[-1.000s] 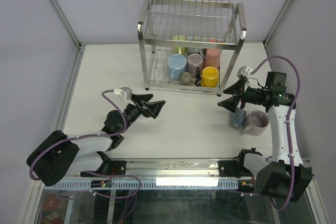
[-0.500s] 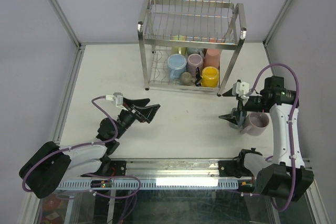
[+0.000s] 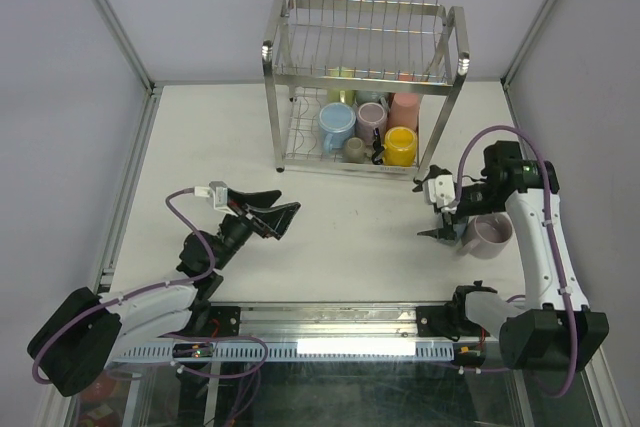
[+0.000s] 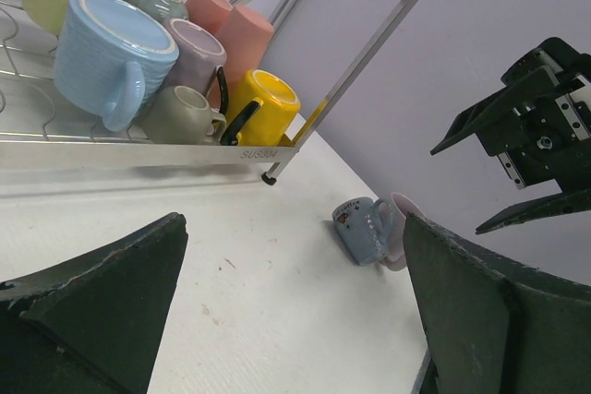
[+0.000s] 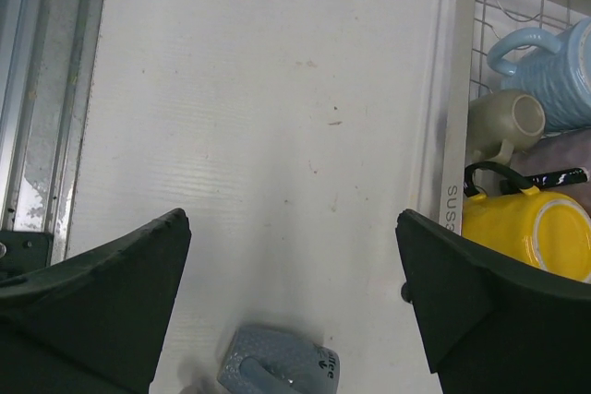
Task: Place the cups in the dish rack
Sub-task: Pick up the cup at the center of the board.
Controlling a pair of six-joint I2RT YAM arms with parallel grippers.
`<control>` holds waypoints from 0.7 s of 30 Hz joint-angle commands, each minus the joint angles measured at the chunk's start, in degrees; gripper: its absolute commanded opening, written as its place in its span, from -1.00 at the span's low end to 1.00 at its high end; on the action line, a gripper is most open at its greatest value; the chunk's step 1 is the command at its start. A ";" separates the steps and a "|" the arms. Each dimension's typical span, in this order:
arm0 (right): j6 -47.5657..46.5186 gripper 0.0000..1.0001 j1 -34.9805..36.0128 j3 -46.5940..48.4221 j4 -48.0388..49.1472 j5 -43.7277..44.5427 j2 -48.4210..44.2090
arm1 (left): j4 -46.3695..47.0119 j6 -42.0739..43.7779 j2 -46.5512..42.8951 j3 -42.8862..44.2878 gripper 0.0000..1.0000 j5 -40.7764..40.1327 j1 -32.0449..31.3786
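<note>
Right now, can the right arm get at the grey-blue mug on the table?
Probably yes. The right gripper hangs open well above the grey-blue mug, with nothing between them; the mauve mug close beside it may crowd one finger.

The right gripper has come down toward the white table. Its spread fingers still hang well above the small grey-blue ceramic mug, which the overhead view now mostly loses behind them. The left gripper has pulled back toward the near-left, its arm swinging lower and leftward.
</note>
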 commanded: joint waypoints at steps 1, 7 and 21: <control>-3.75 0.89 1.39 3.08 -0.13 7.71 -0.04 | -0.09 1.66 -1.30 -0.64 0.98 -0.99 0.54; -8.87 0.77 3.18 2.22 -1.22 14.90 0.00 | -0.20 1.61 -1.12 -0.89 0.97 -1.26 0.55; -10.28 0.45 6.05 -0.99 4.32 40.56 0.11 | -0.80 1.23 -1.33 -1.26 0.96 -1.63 0.53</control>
